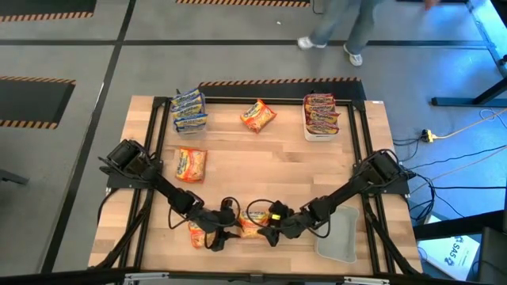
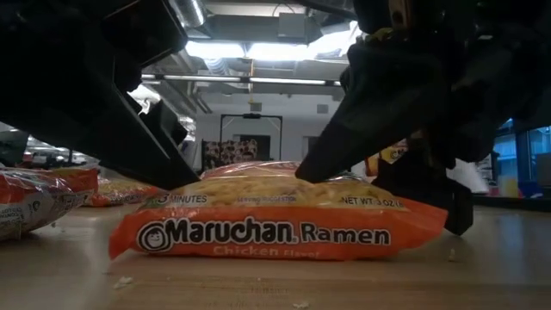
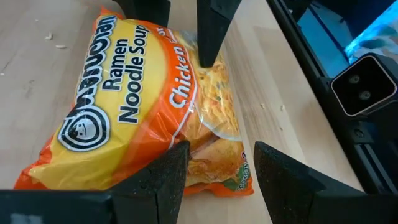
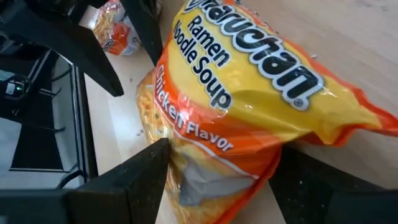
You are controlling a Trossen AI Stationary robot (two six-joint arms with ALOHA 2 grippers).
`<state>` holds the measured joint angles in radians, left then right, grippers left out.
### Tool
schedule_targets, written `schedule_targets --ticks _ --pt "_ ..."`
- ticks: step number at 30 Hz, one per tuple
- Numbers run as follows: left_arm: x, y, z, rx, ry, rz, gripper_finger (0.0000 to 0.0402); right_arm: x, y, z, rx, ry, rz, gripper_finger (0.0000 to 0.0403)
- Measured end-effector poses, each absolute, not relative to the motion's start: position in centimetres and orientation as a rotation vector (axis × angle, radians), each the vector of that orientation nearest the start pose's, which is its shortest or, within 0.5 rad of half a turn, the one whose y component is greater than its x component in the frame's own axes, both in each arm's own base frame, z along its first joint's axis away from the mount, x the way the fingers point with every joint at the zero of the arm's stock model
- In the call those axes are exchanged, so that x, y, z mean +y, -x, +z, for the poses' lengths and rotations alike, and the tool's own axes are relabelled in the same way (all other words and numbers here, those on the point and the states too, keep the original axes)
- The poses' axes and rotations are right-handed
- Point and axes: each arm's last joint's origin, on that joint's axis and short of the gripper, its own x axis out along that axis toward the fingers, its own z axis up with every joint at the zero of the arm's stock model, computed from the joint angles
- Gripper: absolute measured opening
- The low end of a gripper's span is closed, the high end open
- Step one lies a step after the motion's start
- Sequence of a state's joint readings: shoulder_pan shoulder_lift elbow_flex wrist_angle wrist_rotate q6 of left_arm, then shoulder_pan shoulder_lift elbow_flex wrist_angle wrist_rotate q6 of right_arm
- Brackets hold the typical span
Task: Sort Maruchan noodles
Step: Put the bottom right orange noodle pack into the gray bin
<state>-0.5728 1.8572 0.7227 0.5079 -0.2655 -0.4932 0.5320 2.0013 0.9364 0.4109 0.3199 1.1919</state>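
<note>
Orange and yellow, a chicken-flavour Maruchan packet (image 2: 280, 226) lies flat on the table (image 1: 269, 158) at its near edge, right in front of the low camera, with both hands at it from opposite ends. From the right wrist view, the right hand (image 4: 217, 180) stands wide with the packet's end between its fingers, so it looks to be straddling the packet rather than pinching it; whether the pads touch I cannot tell. The left hand (image 3: 217, 168) is partly open over the packet's other end, one finger above the wrapper and the other beside it on the bare wood, holding nothing. Just to the left lies another orange packet (image 1: 196, 233), and two more orange ones (image 1: 191, 165) (image 1: 257, 115) sit farther up the table. A blue-and-yellow stack (image 1: 189, 110) fills the far left corner, red packets (image 1: 321, 112) sit in a clear tub at the far right, and an empty tub (image 1: 339, 235) waits beside the right arm. The step in hand appears to be picking up this orange packet; next, one hand should close on it while the other backs off, then lift it clear, likely toward the empty tub.
</note>
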Motion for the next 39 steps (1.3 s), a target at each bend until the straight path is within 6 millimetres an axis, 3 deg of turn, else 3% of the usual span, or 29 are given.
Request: schedule_targets --ticks 13,23,27,33,39 --pt "-17.4 -28.3 10.5 0.601 0.213 -0.165 0.0182 18.6 -33.8 11.3 0.479 -0.817 -0.067 0.0253" --pt "-17.3 -28.6 10.8 0.552 0.205 -0.177 0.0182 18.6 -33.8 11.3 0.481 -0.809 -0.073 0.0248" --pt "-17.3 -28.6 10.9 0.545 0.210 -0.178 0.0182 18.6 -33.8 11.3 0.480 -0.797 -0.072 0.0206" --pt "-17.4 -28.5 12.3 0.531 0.259 -0.229 0.0182 18.6 -33.8 11.4 0.476 -0.764 -0.058 0.0099" --pt "-17.0 -27.7 15.4 0.534 0.313 -0.264 0.0182 18.7 -33.7 11.8 0.475 -0.713 -0.034 0.0093"
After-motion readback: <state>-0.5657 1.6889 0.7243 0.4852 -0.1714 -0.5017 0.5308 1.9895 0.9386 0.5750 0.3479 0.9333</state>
